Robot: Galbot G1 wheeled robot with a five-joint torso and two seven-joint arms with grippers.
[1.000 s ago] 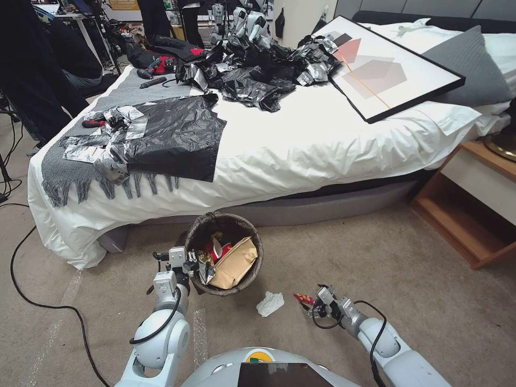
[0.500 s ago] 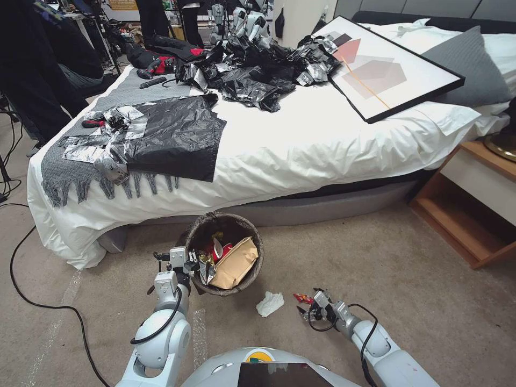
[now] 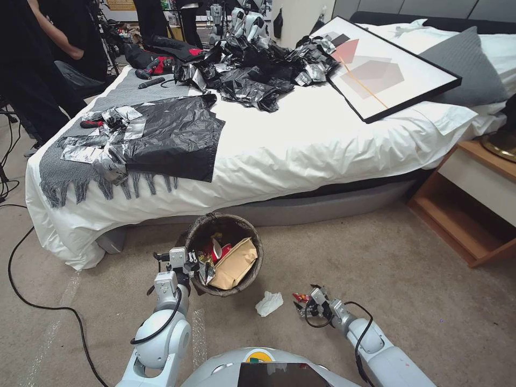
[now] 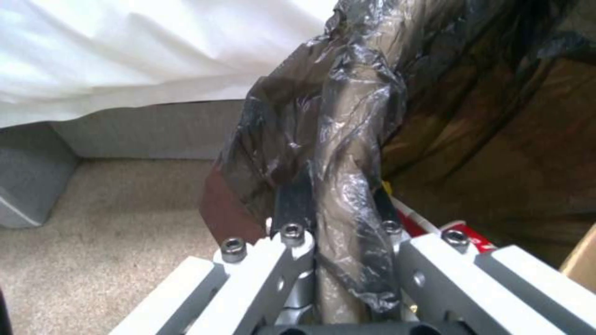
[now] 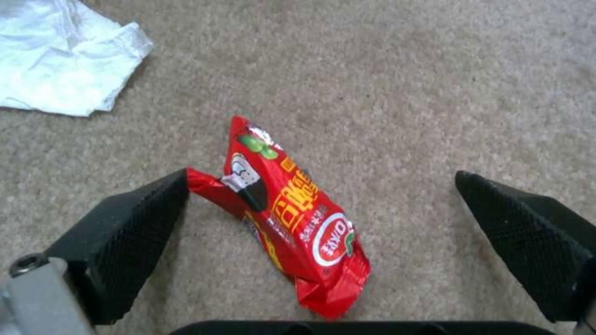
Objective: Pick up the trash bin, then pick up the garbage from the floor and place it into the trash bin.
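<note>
The trash bin, lined with a dark brown bag, hangs just off the carpet beside the bed. My left gripper is shut on its left rim; the left wrist view has the fingers pinching the bag-covered rim. Inside lie a tan paper bag, a red-and-white cup and a shiny wrapper. On the floor, a red snack wrapper lies between the open fingers of my right gripper. A white tissue lies just to its left.
The bed with its white cover fills the space ahead, carrying black plastic sheets and a framed picture. A wooden nightstand stands at the right. A black cable snakes over the carpet at the left.
My right gripper has moved left and down until its open fingers straddle the red wrapper. The left gripper and the bin have stayed put.
</note>
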